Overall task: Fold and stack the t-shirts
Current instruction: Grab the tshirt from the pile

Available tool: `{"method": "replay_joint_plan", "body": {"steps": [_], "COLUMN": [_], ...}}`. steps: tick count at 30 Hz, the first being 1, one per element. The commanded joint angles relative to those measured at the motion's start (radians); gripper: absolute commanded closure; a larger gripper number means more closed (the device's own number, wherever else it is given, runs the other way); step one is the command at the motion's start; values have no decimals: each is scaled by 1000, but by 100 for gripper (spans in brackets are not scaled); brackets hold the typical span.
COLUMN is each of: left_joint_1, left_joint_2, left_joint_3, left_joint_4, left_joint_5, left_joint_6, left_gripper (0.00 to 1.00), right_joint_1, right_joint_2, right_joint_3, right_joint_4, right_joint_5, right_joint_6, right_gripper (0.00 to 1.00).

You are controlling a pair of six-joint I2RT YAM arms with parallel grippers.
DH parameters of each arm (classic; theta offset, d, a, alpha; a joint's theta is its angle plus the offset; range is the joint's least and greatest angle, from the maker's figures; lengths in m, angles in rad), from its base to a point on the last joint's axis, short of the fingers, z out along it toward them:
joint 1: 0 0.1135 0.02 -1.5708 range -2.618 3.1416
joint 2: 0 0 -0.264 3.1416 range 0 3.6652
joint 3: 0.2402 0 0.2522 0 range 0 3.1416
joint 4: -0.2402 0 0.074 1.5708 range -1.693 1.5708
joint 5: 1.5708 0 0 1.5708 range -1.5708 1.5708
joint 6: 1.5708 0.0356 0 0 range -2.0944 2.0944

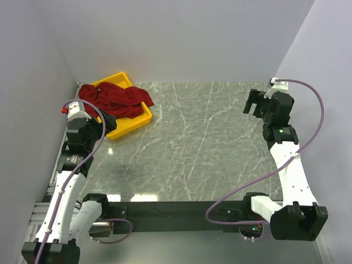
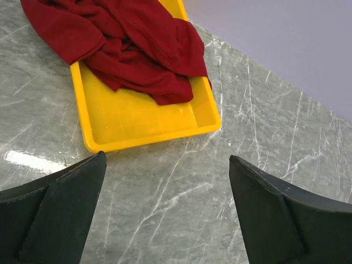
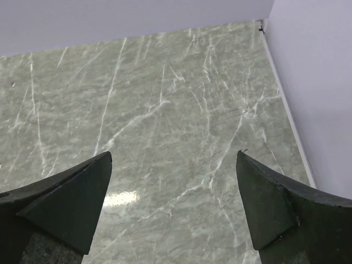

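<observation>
Your left claw (image 2: 166, 159) was spread wide with nothing between its fingers, hanging over bare bench (image 2: 264, 110) just short of the near rim of the yellow tray (image 2: 137, 118). Your right claw (image 3: 174, 155) was just as wide and just as empty, out by the far right corner of the bench.

The bench was a grey-green marbled slab with pale veins all over it and a bright glare patch on the polished top. Plain pale walls (image 1: 181, 38) closed it in at the back and on both sides, and in the right wrist view you could see the seam where the right wall met the bench edge.

The dark red t-shirt (image 2: 137, 49) sat bunched up in the tray at the far left corner of the bench. It filled much of the tray's far part and spilled over the left rim onto the marble. The near part of the tray floor was bare. So the shirt was ahead of your left claw, past that strip of yellow, not touching it. It was well apart from your right claw, clear across the bench.

Stuff you couldn't really read: the shirt was too crumpled to pick out a collar, sleeves or hem. The far end of the tray was partly buried under cloth. In the top view your left claw blended into the dark arm and covered the tray's near left corner. Both wrist views cut the fingers off at the bottom edge.
</observation>
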Motion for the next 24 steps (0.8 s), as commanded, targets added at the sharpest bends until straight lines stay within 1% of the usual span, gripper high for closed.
{"method": "replay_joint_plan", "body": {"steps": [1,3,4,5,7,8,10,11,14,15,16,18,19,24], "left_joint_1": [3,3,3,3,3,3,3,3,3,3,3,3,4,1], "left_joint_2": [1,8,18,24,47,57,81,86,115,127,165,219,282,492], "left_joint_3": [34,38,44,48,60,63,78,83,101,109,130,176,225,385], "left_joint_4": [38,32,29,27,23,17,9,1,-2,-5,-5,-41,-54,-144], "left_joint_5": [20,26,34,41,60,64,75,77,83,83,83,107,114,114], "left_joint_6": [-2,-1,2,9,15,16,22,29,50,56,67,104,116,177], "left_gripper": [1,1,1,1,1,1,1,1,1,1,1,1,1,1], "right_joint_1": [-2,-2,1,4,24,37,55,78,80,80,80,80,78,80], "right_joint_2": [-14,-20,-22,-25,-28,-26,-23,-22,4,32,43,66,70,107], "right_joint_3": [21,25,31,36,53,60,79,83,102,110,123,126,125,133], "right_joint_4": [25,20,4,-12,-76,-101,-150,-164,-223,-248,-279,-282,-277,-261], "right_joint_5": [-37,-103,-144,-257,-385,-429,-456,-471,-532,-575,-589,-612,-623,-657], "right_joint_6": [-11,-72,-140,-187,-284,-365,-409,-419,-438,-455,-470,-490,-493,-469], "right_gripper": [0,0,0,0,0,0,0,0,0,0,0,0,0,0]}}
